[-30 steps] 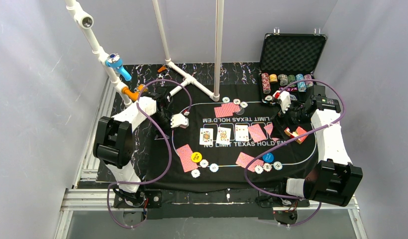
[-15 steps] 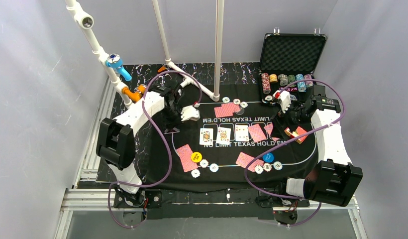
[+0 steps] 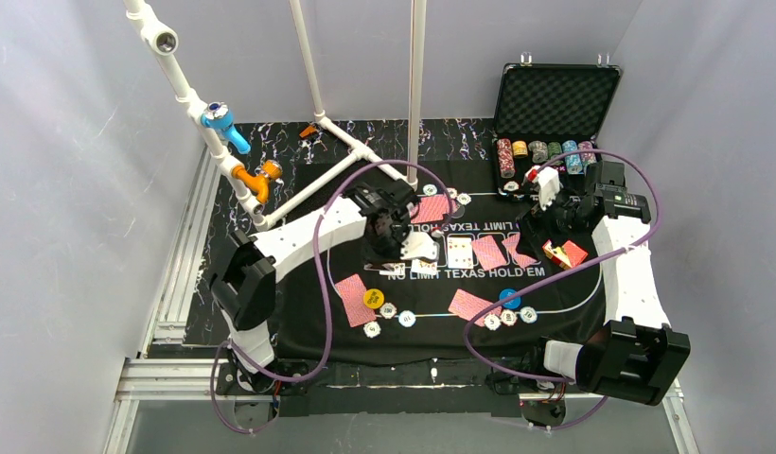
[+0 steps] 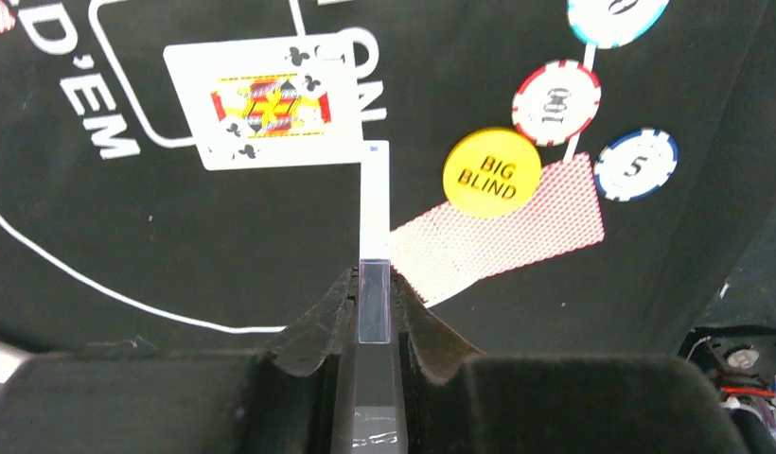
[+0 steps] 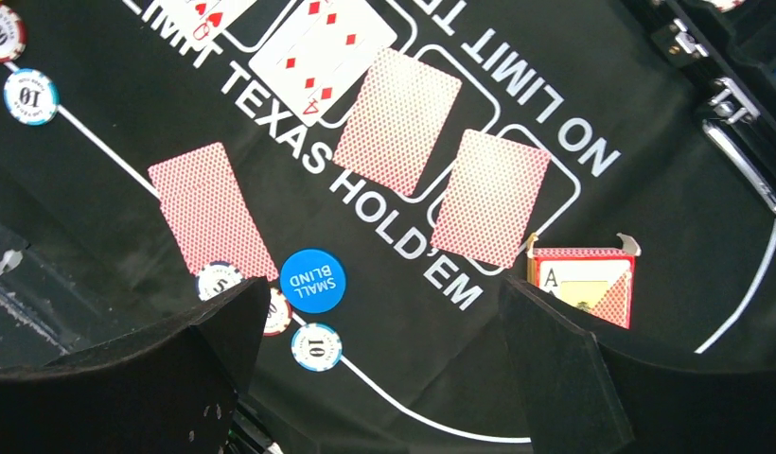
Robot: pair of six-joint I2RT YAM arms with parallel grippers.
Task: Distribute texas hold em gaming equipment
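My left gripper (image 3: 417,248) hangs over the face-up cards at the mat's centre. In the left wrist view it (image 4: 373,284) is shut on a thin clear and white flat piece (image 4: 374,203), seen edge-on. Below it lie a face-up club card (image 4: 261,99), the yellow BIG BLIND button (image 4: 491,173) and a red-backed card (image 4: 498,227). My right gripper (image 3: 545,189) is open and empty (image 5: 384,322) above the blue SMALL BLIND button (image 5: 312,281). Face-down cards (image 5: 396,118) lie in the marked slots.
The open black case (image 3: 557,99) with rows of chips stands at the back right. A red card box (image 3: 564,253) lies on the mat's right side. Chips (image 3: 389,310) sit by each player's cards. White pipes (image 3: 356,142) cross the back left.
My left arm has swung from the mat's far left to its centre, over the face-up cards, with its fingers shut. My right gripper has shifted slightly toward the case.
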